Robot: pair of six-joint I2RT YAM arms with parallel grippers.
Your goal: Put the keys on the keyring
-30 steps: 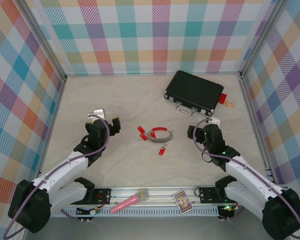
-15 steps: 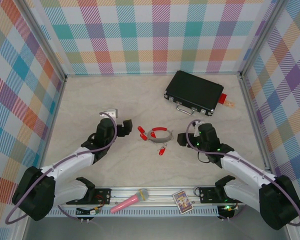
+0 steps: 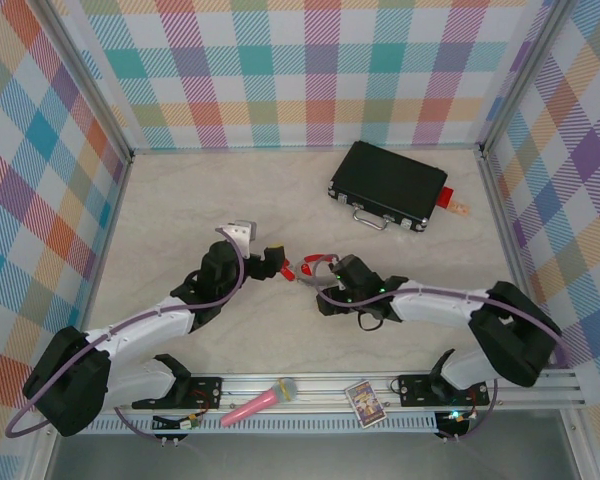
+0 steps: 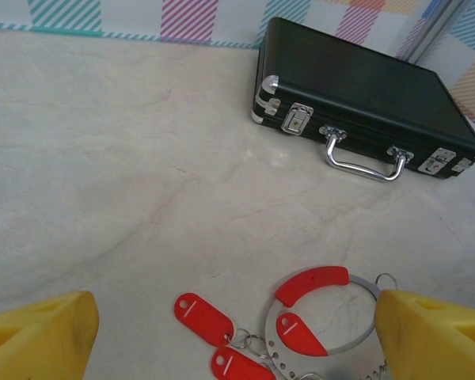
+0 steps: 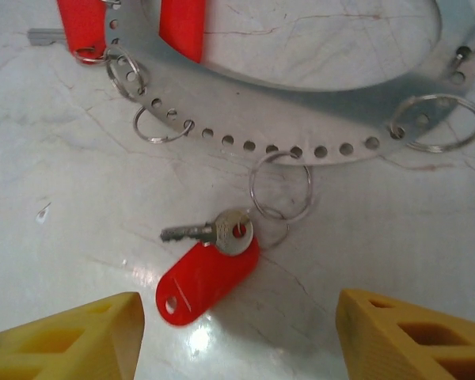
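The keyring (image 4: 311,283) is lying flat on the tabletop (image 4: 103,158), just ahead of the left pincer (image 4: 233,336), sitting between its fingers and nearer the one on the right of the wrist view. Two of the keys (image 4: 203,318) are lying just outside the ring's left rim. A third is resting inside the loop, under the red arc. All three are hanging off small metal loops. The left pincer is hovering spread wide, its yellow fingers (image 4: 39,342) flanking the whole cluster and gripping nothing. Whether that right-side finger is touching the rim, I can't tell.

Over to the right pincer (image 5: 237,336): it is partly open, holding nothing and looking down on the ring's holed grey band. One of the keys, a red tag with a small silver blade, is lying just ahead of it, midway between its fingers, with its loop reaching up to the band.

From above, the two pincers are facing each other across the ring, both close in.

Well beyond the left pincer, a black case (image 4: 364,103) is lying flat, its handle turned toward the pincer. A small red block (image 3: 448,200) is sitting just beside the case's right end. Behind both pincers, a pink microphone (image 3: 260,400) and a card (image 3: 364,402) are lying on the rail (image 3: 310,385) by the arm bases.
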